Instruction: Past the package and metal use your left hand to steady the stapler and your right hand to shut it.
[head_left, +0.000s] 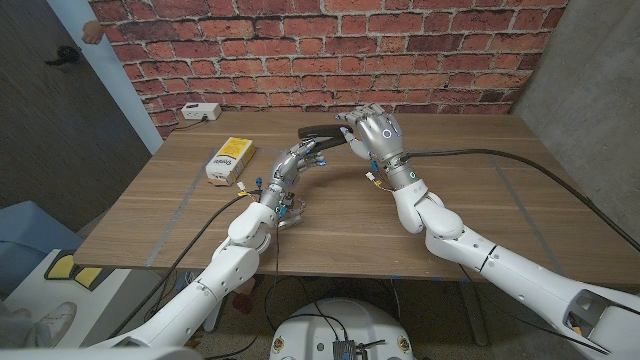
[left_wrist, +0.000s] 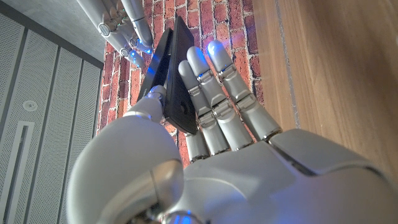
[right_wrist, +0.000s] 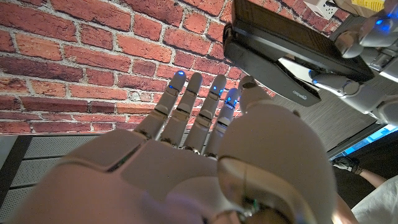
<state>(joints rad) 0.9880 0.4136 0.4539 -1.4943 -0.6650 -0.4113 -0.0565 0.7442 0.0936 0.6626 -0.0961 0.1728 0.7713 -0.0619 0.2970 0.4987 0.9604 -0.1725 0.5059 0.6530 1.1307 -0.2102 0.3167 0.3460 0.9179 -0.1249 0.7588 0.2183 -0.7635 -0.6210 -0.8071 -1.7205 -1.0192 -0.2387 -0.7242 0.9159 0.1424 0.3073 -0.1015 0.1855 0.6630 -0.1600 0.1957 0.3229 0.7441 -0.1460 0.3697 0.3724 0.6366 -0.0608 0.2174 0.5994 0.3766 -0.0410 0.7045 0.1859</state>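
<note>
A black stapler (head_left: 322, 133) is held in the air toward the table's far edge, its top arm slightly raised off its base. My left hand (head_left: 298, 162) grips it from the near side. In the left wrist view the stapler (left_wrist: 169, 74) is pinched between thumb and fingers (left_wrist: 214, 93). My right hand (head_left: 376, 130) hovers at the stapler's right end with fingers spread and holds nothing. Whether it touches the stapler I cannot tell. In the right wrist view my right hand (right_wrist: 199, 155) reaches toward the stapler (right_wrist: 280, 46), and the left hand's fingers (right_wrist: 351, 84) clasp it.
A yellow and white package (head_left: 230, 158) lies left of my left hand. A small metal piece (head_left: 292, 210) sits near my left wrist. A white box (head_left: 200, 112) stands at the table's (head_left: 480, 190) far left corner, by the brick wall. Cables run across the table.
</note>
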